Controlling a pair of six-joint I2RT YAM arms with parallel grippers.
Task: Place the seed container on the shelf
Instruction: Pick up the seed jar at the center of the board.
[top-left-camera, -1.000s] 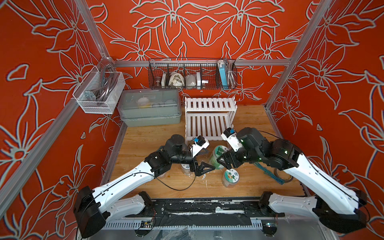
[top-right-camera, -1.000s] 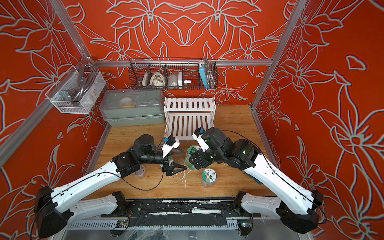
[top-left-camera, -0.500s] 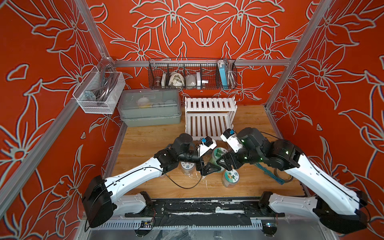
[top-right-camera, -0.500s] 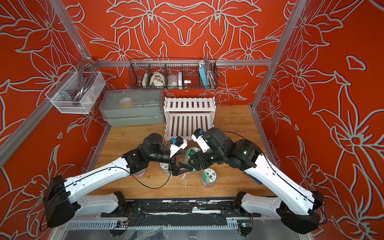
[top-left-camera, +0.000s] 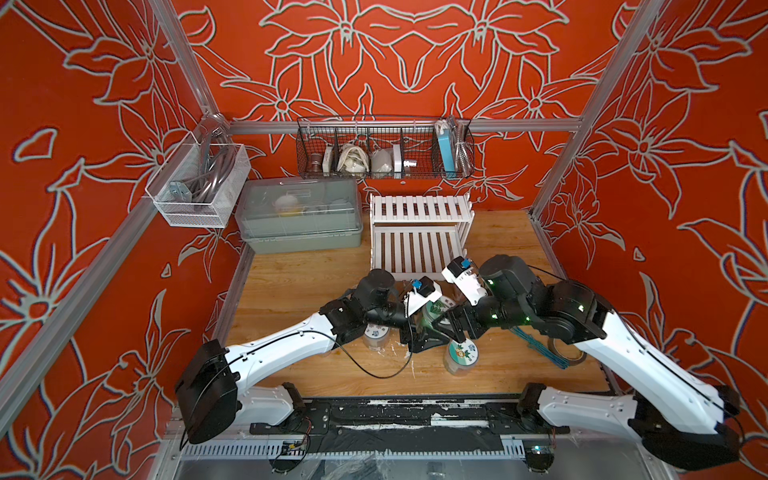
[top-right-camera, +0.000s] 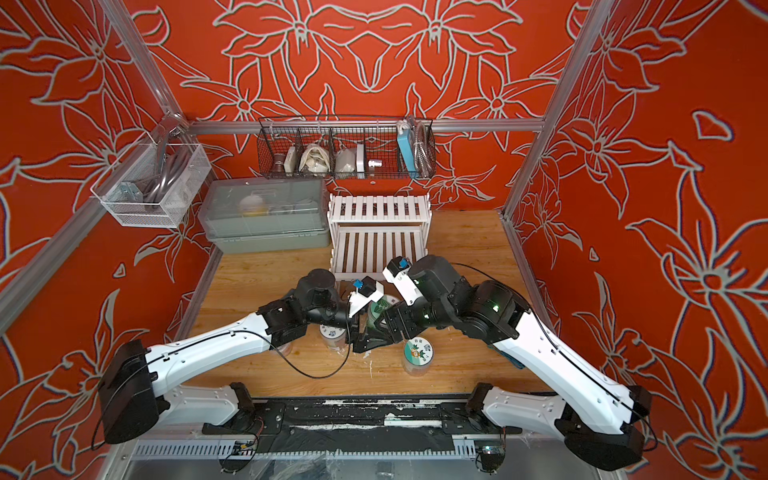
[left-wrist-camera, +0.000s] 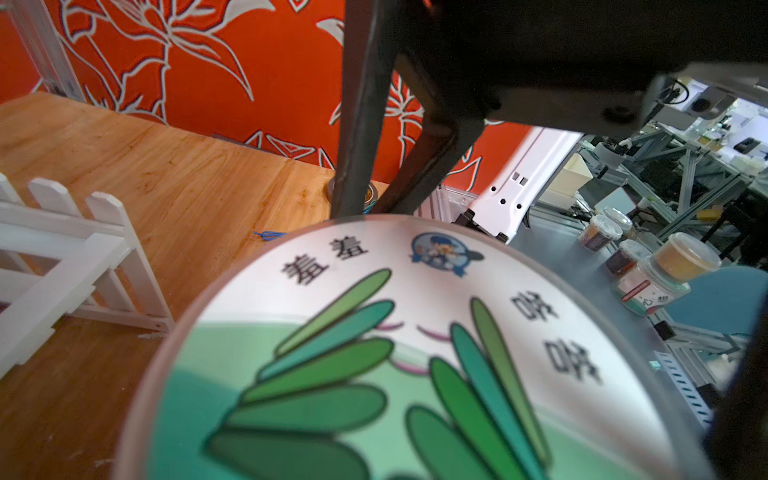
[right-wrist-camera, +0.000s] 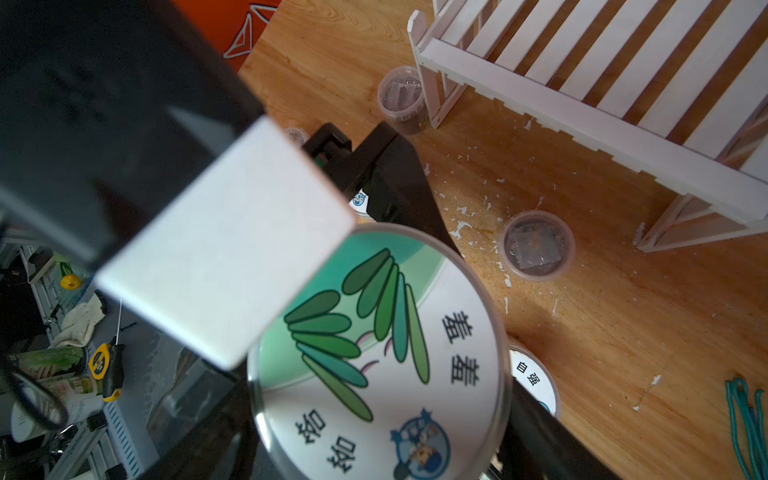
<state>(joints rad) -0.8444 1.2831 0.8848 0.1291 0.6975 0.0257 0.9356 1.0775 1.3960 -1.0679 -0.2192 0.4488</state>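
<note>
The seed container (top-left-camera: 436, 309), a clear jar with a green-leaf lid, hangs above the table in front of the white slatted shelf (top-left-camera: 419, 232). My right gripper (top-left-camera: 446, 320) is shut on it; its dark fingers (left-wrist-camera: 357, 124) rise behind the lid (left-wrist-camera: 395, 353) in the left wrist view. My left gripper (top-left-camera: 428, 332) has its jaws around the same container. One of its black fingers (right-wrist-camera: 395, 187) reaches the lid's rim (right-wrist-camera: 382, 353) in the right wrist view. Whether the left jaws press on the jar is hidden. Both tiers of the shelf (top-right-camera: 376, 237) are bare.
Another lidded jar (top-left-camera: 461, 357) stands on the wood just in front of the grippers, and one (top-left-camera: 376, 334) under my left arm. Two clear cups (right-wrist-camera: 536, 245) (right-wrist-camera: 401, 99) sit by the shelf's front. A tape roll (top-left-camera: 563, 351) and blue cord (top-left-camera: 536, 345) lie right; a grey lidded box (top-left-camera: 299, 216) stands left of the shelf.
My left arm has swung right to the container held by the right gripper, and its jaws now straddle it and have narrowed slightly. The right arm and the container have stayed still.
</note>
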